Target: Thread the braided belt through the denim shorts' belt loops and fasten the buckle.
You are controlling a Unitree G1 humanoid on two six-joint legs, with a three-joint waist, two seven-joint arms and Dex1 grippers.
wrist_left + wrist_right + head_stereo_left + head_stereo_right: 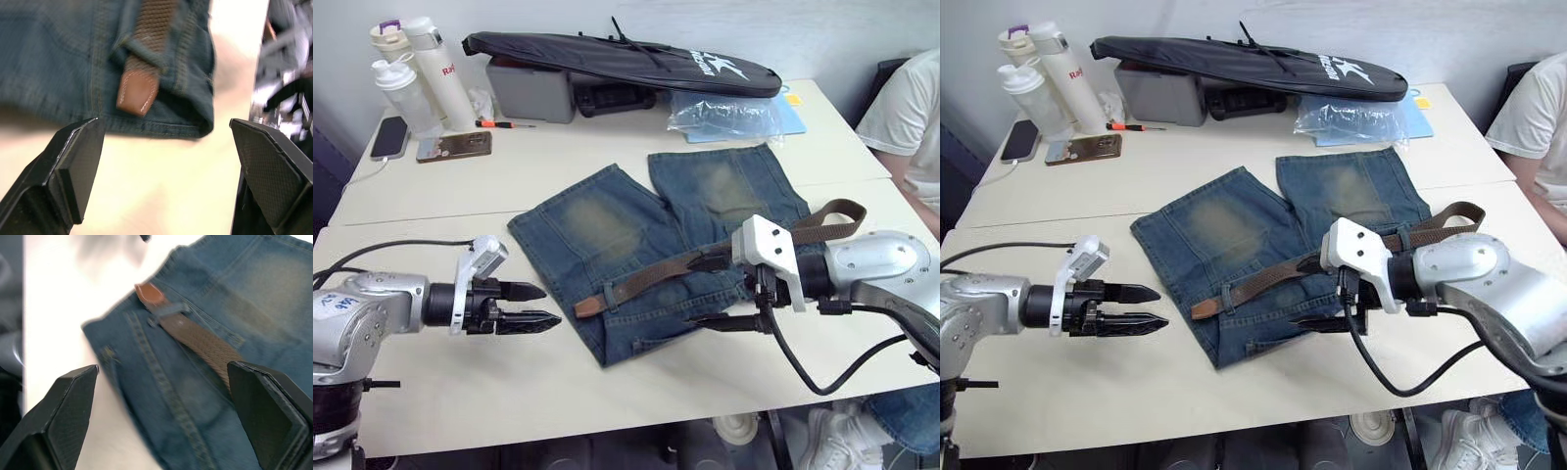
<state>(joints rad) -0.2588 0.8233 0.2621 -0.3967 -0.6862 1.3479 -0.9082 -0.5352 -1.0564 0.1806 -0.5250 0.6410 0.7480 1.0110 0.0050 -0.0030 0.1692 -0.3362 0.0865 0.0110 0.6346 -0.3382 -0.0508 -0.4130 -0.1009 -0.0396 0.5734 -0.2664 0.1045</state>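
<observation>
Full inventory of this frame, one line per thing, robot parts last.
Faded blue denim shorts: 1, flat mid-table.
Dark brown braided belt: 1, tan leather tip through a belt loop, lying along the waistband.
White drink bottles: 3, far left.
Phones: 2, far left.
Long black bag: 1, far edge, on a grey case.
Clear plastic bag: 1, far right.
Person in white shirt: 1, right edge.
Left gripper: open, beside the shorts.
Right gripper: open, over the belt.

The denim shorts are lying flat on the worktop, legs pointing away from me. The braided belt is lying across their waistband, its end under a belt loop. My left claw is hovering left of them, my right claw over them.
</observation>
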